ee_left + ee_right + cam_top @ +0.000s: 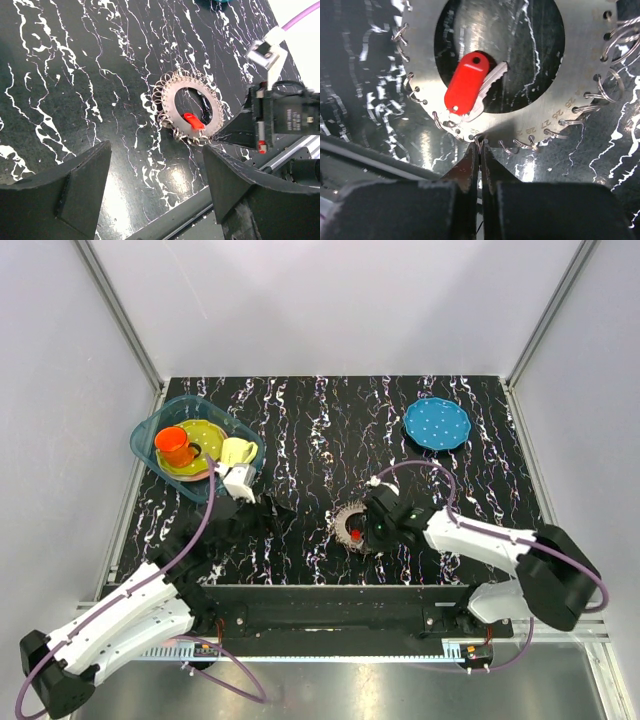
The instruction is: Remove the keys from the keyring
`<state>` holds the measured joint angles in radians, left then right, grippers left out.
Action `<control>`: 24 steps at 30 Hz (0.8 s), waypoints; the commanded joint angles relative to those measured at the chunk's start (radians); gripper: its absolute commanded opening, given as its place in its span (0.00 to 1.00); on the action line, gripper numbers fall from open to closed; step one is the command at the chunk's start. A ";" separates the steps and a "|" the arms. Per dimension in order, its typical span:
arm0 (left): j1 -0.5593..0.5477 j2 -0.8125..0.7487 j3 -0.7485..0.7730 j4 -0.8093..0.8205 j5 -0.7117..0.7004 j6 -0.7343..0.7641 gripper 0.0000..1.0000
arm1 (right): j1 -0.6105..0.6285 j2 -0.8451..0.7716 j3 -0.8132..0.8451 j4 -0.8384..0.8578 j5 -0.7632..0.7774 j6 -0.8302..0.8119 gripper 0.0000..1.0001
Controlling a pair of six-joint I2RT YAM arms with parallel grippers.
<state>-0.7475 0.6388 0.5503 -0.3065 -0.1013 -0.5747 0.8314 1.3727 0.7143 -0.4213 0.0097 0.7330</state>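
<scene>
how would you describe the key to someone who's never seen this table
On the black marbled table, find the grey metal keyring fringed with small wire loops, near the front edge. The key lies across its central hole: a tiny bright red tab, unlike the larger orange cup far left.

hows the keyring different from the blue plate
The keyring is grey metal with a centre hole, wire loops on its rim and a red key; the blue plate is solid, dotted. The keyring lies at the tips of the right gripper; the blue plate sits far back, alone. Both are round and lie flat.
</scene>
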 commanded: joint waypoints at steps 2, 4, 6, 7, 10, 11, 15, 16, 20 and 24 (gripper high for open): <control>0.004 0.024 -0.032 0.173 0.096 0.012 0.76 | 0.008 -0.159 -0.001 0.081 0.026 -0.061 0.00; 0.004 0.025 -0.073 0.239 0.214 0.074 0.76 | 0.008 -0.217 -0.018 0.107 0.018 -0.090 0.00; -0.009 0.019 -0.078 0.293 0.259 0.131 0.71 | 0.008 -0.256 -0.027 0.115 0.015 -0.135 0.00; -0.019 0.016 -0.072 0.294 0.268 0.204 0.70 | 0.009 -0.291 -0.029 0.119 0.009 -0.150 0.00; -0.082 0.021 -0.007 0.259 0.232 0.370 0.70 | 0.008 -0.358 -0.032 0.138 -0.008 -0.224 0.00; -0.095 0.033 0.041 0.226 0.232 0.412 0.70 | 0.009 -0.374 -0.026 0.138 -0.008 -0.250 0.00; -0.154 0.114 0.126 0.165 0.339 0.657 0.70 | 0.008 -0.455 -0.012 0.131 -0.075 -0.306 0.00; -0.165 0.128 0.137 0.156 0.353 0.688 0.70 | 0.008 -0.468 -0.004 0.124 -0.086 -0.323 0.00; -0.262 0.194 0.172 0.147 0.362 0.765 0.71 | 0.008 -0.511 0.034 0.089 -0.082 -0.310 0.00; -0.335 0.246 0.171 0.204 0.286 0.757 0.71 | 0.009 -0.531 0.066 0.064 -0.097 -0.281 0.00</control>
<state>-1.0267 0.8509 0.6914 -0.1627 0.2142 0.1066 0.8318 0.8730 0.7055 -0.3656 -0.0586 0.4515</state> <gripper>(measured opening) 0.710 0.014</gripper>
